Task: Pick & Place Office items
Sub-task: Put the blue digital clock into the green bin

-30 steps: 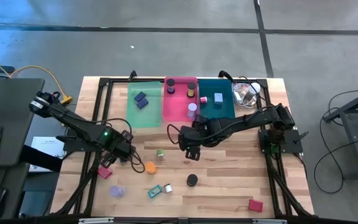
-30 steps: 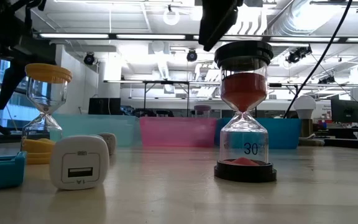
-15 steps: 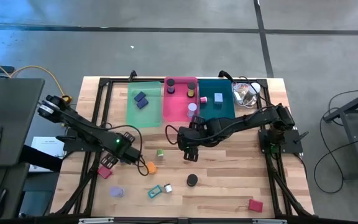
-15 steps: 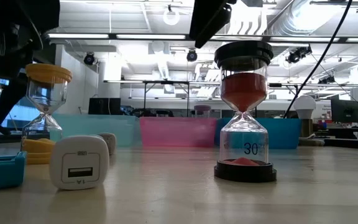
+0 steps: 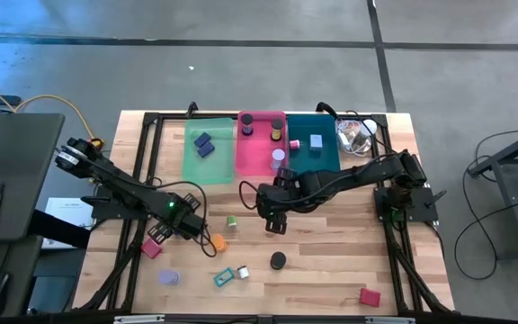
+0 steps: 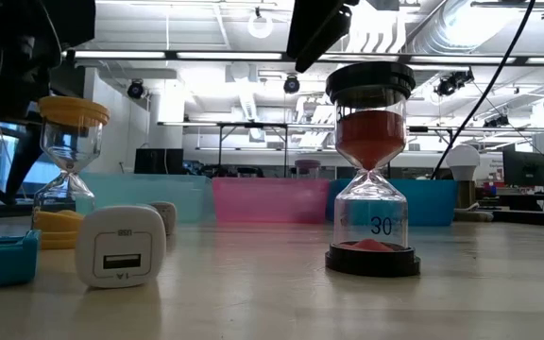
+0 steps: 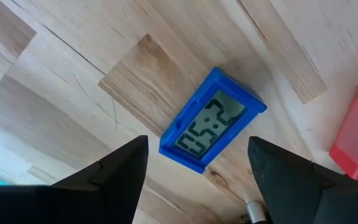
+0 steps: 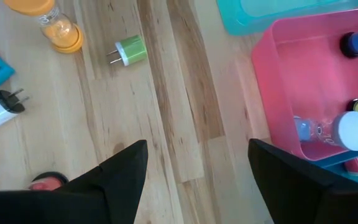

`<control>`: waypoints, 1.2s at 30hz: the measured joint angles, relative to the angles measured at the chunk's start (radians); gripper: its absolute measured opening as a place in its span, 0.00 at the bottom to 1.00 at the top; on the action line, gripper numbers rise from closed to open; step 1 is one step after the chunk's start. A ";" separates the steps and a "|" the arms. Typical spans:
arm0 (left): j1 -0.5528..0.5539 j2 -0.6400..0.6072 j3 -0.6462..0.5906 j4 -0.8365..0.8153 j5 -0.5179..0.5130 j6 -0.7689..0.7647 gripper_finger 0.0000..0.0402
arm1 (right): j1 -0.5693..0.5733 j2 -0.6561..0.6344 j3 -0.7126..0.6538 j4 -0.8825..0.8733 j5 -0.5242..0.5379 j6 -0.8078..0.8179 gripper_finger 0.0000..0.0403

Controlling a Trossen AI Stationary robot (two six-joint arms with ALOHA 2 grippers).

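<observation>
Spanning glossy rectangular blue clock (image 7: 211, 120), open left claw (image 7: 194, 180).

Place: you're in a robotics lab or open workshop hall | Evidence: bare concrete floor (image 5: 241, 72) around your wooden table (image 5: 331, 270) | exposed ceiling ducts (image 6: 442, 38) and strip lights (image 6: 206, 55) | monitor (image 6: 525, 168) on distant benches.
</observation>
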 joint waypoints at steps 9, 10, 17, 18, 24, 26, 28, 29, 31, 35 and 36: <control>0.009 0.000 -0.038 0.028 0.024 0.029 0.67 | 0.000 0.000 0.000 0.004 0.000 0.000 0.66; 0.009 0.000 -0.042 0.034 0.024 0.030 0.67 | 0.000 0.000 0.000 0.007 0.000 0.000 0.66; 0.009 0.000 -0.097 0.157 0.029 0.026 0.67 | 0.000 0.000 0.000 0.010 0.000 -0.003 0.66; 0.009 0.000 -0.103 0.165 0.028 0.016 0.67 | 0.000 0.000 0.000 0.011 0.000 -0.003 0.66; 0.009 0.000 -0.114 0.178 0.029 -0.009 0.67 | 0.000 0.000 0.000 0.017 0.000 -0.003 0.66; 0.015 0.003 -0.116 0.184 0.028 -0.001 0.67 | 0.000 0.000 0.000 0.023 0.000 -0.003 0.66; 0.031 0.014 -0.114 0.184 0.034 0.002 0.67 | 0.000 0.000 0.000 0.025 0.000 -0.003 0.66; 0.043 0.025 -0.113 0.184 0.041 0.003 0.67 | 0.000 0.000 0.000 0.026 0.000 -0.003 0.66; 0.072 0.051 -0.112 0.184 0.064 0.007 0.65 | 0.000 0.000 0.000 0.026 0.000 -0.003 0.66; 0.128 0.100 -0.111 0.174 0.135 0.048 0.58 | 0.000 0.000 0.000 0.026 0.000 -0.003 0.66; 0.140 0.107 -0.111 0.173 0.141 0.050 0.56 | 0.000 0.000 0.000 0.026 -0.001 -0.003 0.66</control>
